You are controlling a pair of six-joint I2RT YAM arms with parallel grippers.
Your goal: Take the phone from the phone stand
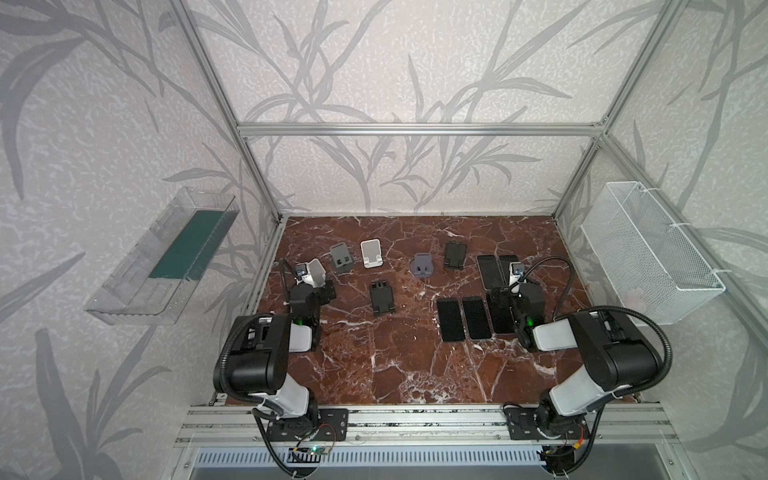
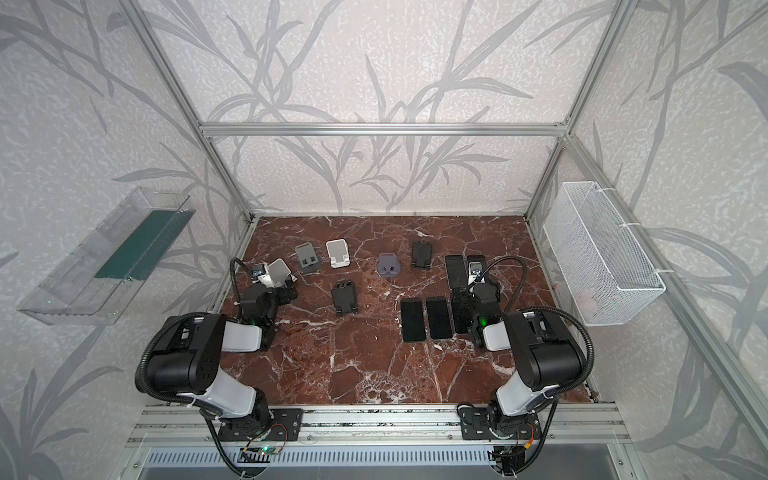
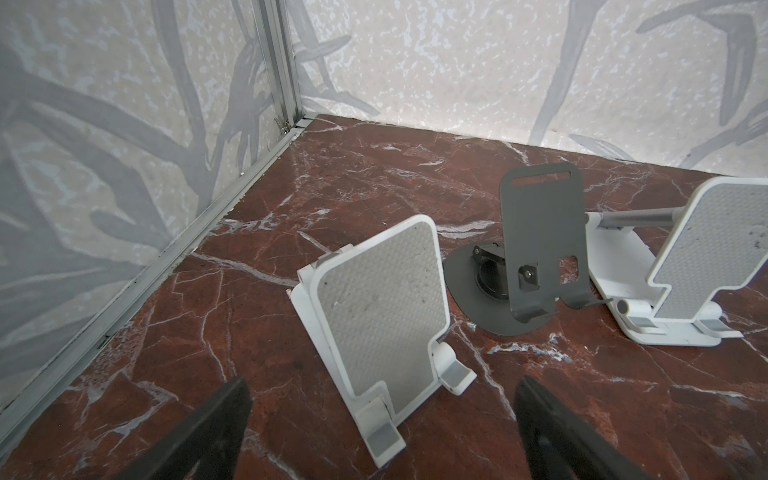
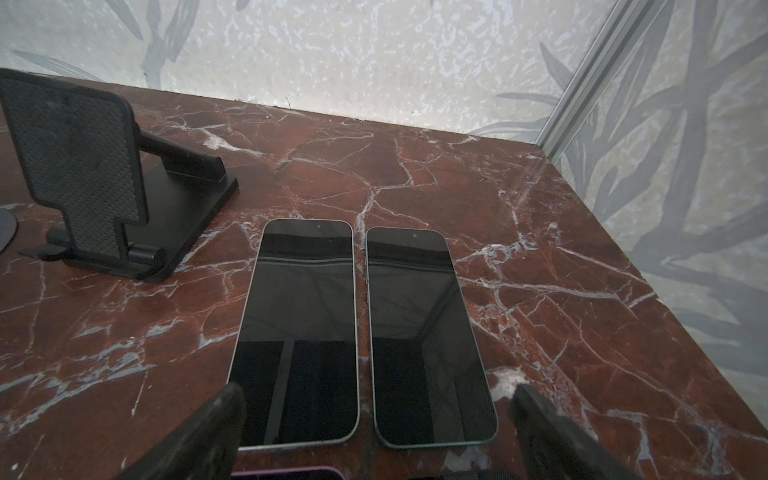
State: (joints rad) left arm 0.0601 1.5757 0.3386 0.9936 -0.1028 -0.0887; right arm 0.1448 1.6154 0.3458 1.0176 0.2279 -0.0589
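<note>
Phones (image 4: 297,332) lie flat on the table (image 1: 415,365), with none seen in a stand; the nearest white stand (image 3: 374,316) sits empty. The left tool (image 3: 382,386) and right tool (image 4: 378,391) hover spread, holding nothing. Removal looks finished, so pulling back seems next.

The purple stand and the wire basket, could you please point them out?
purple stand (image 1: 422,268): in a top view, its back plate.
wire basket (image 1: 631,266): in a top view, its mesh side wall.
</note>
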